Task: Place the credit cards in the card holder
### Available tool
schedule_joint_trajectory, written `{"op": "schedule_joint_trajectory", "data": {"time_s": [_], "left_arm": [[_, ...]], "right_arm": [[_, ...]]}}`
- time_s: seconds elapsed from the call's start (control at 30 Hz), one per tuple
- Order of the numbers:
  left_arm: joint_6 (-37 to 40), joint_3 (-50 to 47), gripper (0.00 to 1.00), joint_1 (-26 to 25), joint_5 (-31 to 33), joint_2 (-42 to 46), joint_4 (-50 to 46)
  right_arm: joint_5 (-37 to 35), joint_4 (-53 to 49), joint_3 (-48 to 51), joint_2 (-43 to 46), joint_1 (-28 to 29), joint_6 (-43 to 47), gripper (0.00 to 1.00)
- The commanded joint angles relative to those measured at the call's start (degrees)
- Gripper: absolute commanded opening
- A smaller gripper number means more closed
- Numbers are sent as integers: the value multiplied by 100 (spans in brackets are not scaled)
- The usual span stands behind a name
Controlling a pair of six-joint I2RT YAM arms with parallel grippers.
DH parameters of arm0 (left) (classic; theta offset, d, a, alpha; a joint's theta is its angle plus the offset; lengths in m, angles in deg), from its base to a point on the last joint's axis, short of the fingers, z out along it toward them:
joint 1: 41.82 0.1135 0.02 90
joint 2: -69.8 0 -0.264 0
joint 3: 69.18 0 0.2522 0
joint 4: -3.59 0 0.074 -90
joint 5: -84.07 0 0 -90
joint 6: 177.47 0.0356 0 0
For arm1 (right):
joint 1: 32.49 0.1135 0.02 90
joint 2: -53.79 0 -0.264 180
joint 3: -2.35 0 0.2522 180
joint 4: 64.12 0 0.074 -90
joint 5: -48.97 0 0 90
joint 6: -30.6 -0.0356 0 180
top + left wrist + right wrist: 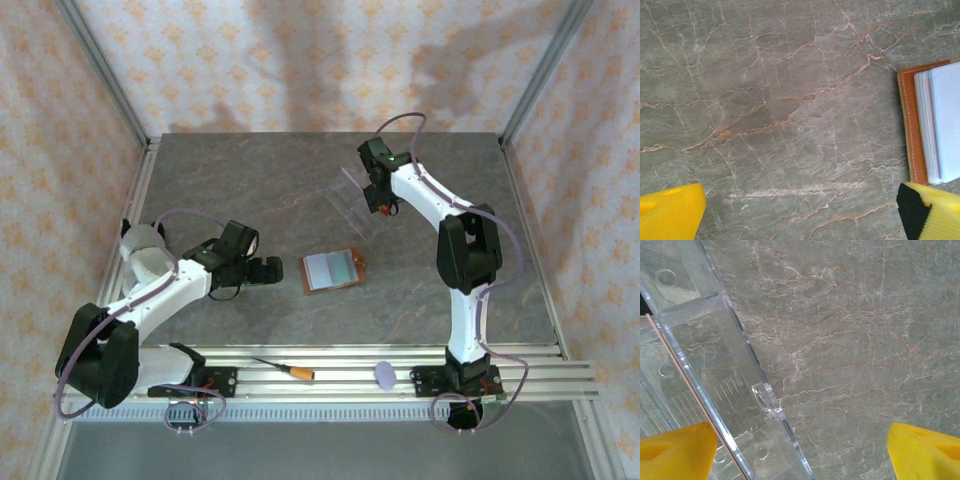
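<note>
Now the brown card holder (331, 271) lies open and flat near the middle of the bench (250, 190), with its pale pockets facing up. The left gripper (272, 270) sits just to the left of it and points at it, but does not touch it. Its yellow fingers (670, 212) are wide apart with bare bench between them. In the left wrist view the card holder's edge is close by the finger on the right.

The right gripper (378, 200) is farther back, over the clear tray (350, 195), well apart from the card holder. Its fingers (925, 452) are wide apart too and hold nothing. A thin reddish edge (685, 385) runs through the tray; I cannot tell if it is a card. A screwdriver (285, 371) lies near the arm bases.
</note>
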Motion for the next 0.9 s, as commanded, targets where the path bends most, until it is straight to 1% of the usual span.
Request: {"op": "schedule_joint_trajectory", "data": {"time_s": [0.0,0.3,0.43,0.53,0.6,0.67,0.87], "left_arm": [[116,141,99,49,39,-4,16],[78,56,99,48,176,121,9],[95,38,99,49,258,193,-63],[117,16,99,50,295,237,-108],[124,-10,99,48,313,267,-130],[130,-33,99,48,348,290,-141],[157,-15,99,48,357,343,-187]], "right_arm": [[-288,110,112,148,51,31,85],[-555,297,251,246,212,75,78],[-620,370,254,254,267,31,69],[-800,391,262,218,314,30,63],[-993,430,280,200,361,74,61],[-1232,499,314,195,427,134,57],[-1507,622,394,214,556,216,54]]}}
